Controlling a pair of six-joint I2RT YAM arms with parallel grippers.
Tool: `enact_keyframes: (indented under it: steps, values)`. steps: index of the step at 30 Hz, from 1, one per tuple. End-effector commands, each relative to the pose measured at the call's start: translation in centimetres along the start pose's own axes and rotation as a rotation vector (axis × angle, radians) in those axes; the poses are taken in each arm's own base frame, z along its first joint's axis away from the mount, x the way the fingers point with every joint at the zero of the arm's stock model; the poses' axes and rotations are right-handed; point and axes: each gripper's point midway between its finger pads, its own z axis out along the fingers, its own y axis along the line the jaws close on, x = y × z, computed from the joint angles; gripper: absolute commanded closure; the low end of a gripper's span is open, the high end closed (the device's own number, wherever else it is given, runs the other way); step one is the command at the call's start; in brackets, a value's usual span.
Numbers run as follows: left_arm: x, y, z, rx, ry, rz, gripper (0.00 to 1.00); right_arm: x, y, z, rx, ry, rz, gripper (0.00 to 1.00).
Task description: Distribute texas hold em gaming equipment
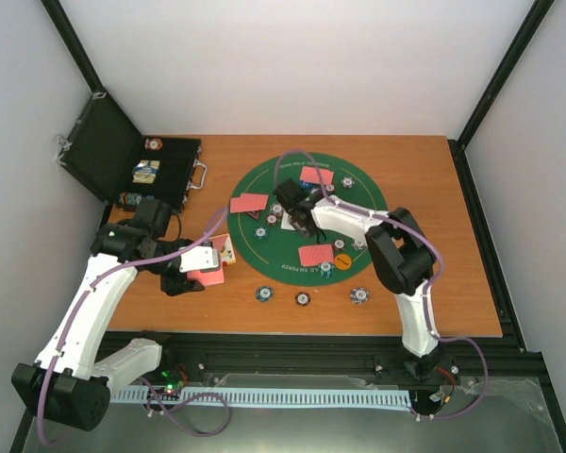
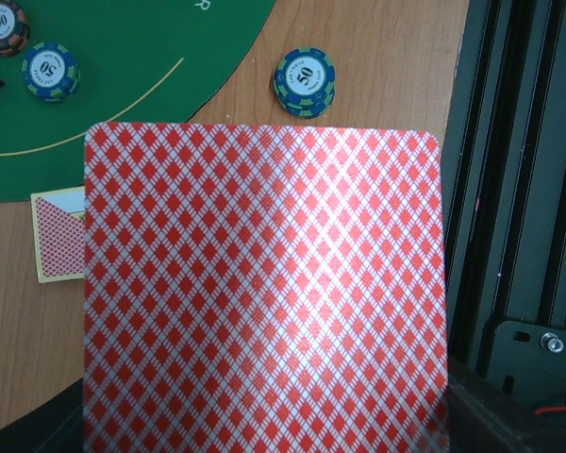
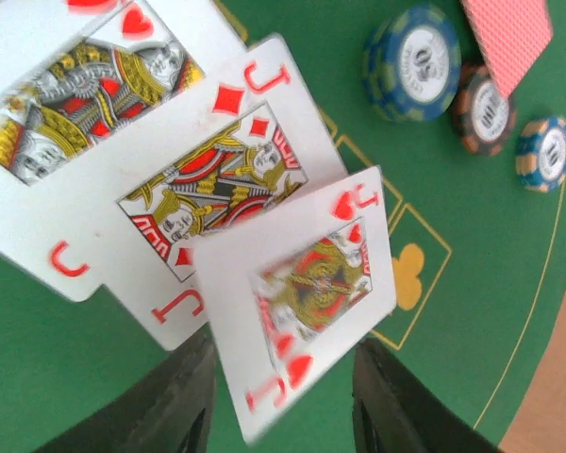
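My left gripper [image 1: 196,269] is shut on a stack of red-backed cards [image 2: 264,293] held over the table left of the green mat; the cards hide its fingers in the left wrist view. My right gripper [image 1: 289,213] hovers over the mat's centre with its jaws partly open [image 3: 283,347]. A blurred face-up jack of hearts [image 3: 307,293] lies loose between them. It overlaps a jack of diamonds [image 3: 198,203], which overlaps another heart face card [image 3: 85,90]. Three red-backed card pairs [image 1: 248,203] [image 1: 316,176] [image 1: 316,255] lie on the mat with several chips [image 3: 415,61].
The green felt mat [image 1: 264,250] covers the table's middle. An open black case [image 1: 123,160] stands at the far left. Three chip stacks [image 1: 264,293] [image 1: 304,299] [image 1: 359,295] sit on wood near the front edge. An orange button [image 1: 341,261] is on the mat. A yellow-edged card [image 2: 58,236] lies beside the held stack.
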Motion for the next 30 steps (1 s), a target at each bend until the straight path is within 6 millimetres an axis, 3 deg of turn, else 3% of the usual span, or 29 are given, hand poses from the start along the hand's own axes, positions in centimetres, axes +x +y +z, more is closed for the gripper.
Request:
enact_keyframes:
  steps: [1,5,10,14,18,20,30]
  values:
    - [-0.8,0.0,-1.0,-0.012,-0.028,0.013,0.73,-2.1,-1.4,-4.8,-0.082,-0.119,0.153,0.48]
    - [-0.8,0.0,-1.0,-0.014,-0.028,0.012,0.73,-3.4,-2.5,-8.0,-0.157,-0.186,0.258,0.25]
    - [-0.8,0.0,-1.1,-0.015,-0.031,0.013,0.73,-4.1,-2.9,-11.6,-0.267,-0.246,0.366,0.21]
    - [-0.9,0.0,-1.1,-0.018,-0.038,0.015,0.73,-4.8,0.1,-15.6,-0.581,-0.319,0.542,0.18]
    - [-1.0,0.0,-1.0,-0.010,-0.042,0.011,0.74,-4.8,4.2,-21.1,-1.019,-0.383,0.674,0.09]
    - [-1.0,-0.1,-0.9,-0.006,-0.043,0.007,0.75,-4.4,5.8,-22.2,-1.150,-0.354,0.699,0.09]
    - [-1.3,0.4,-0.8,-0.010,-0.053,-0.005,0.76,-2.8,12.1,-27.6,-1.391,-0.339,0.681,0.11]
